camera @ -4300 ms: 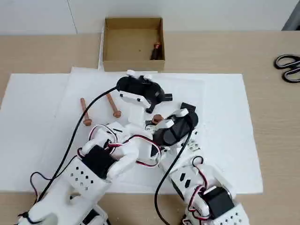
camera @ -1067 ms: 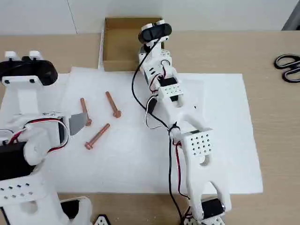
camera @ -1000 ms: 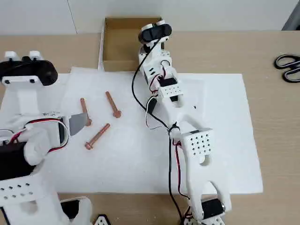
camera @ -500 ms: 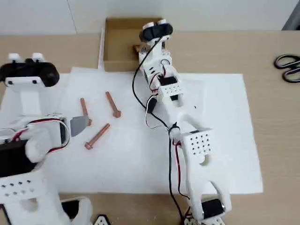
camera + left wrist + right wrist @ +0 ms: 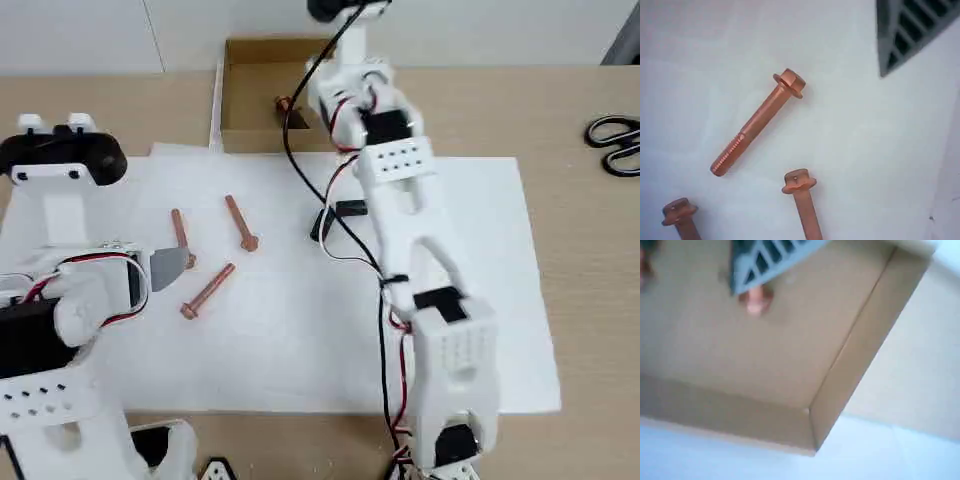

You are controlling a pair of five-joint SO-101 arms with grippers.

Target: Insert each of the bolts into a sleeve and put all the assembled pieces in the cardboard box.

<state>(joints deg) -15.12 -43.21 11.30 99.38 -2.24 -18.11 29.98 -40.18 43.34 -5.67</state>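
Note:
Three copper bolts lie loose on the white foam: one [image 5: 180, 238], a second [image 5: 241, 222] and a third [image 5: 208, 291]. In the left wrist view they are the bolt [image 5: 757, 122], the bolt [image 5: 802, 200] and the bolt [image 5: 680, 215]. My left gripper [image 5: 168, 264] hangs open just left of them, holding nothing; its finger [image 5: 910, 35] is apart from the bolts. My right gripper [image 5: 298, 114] is open over the cardboard box [image 5: 240, 90]. A copper piece [image 5: 283, 103] lies on the box floor, blurred in the wrist view as the piece [image 5: 756, 301] beside the finger [image 5: 775, 260].
The foam sheet [image 5: 480, 300] covers most of the table. Scissors [image 5: 615, 140] lie at the far right on bare wood. A box corner and wall [image 5: 840, 385] stand close below the right wrist camera.
The right arm has risen and stretched farther over the box. A copper piece is in sight on the box floor. The left arm has hardly moved.

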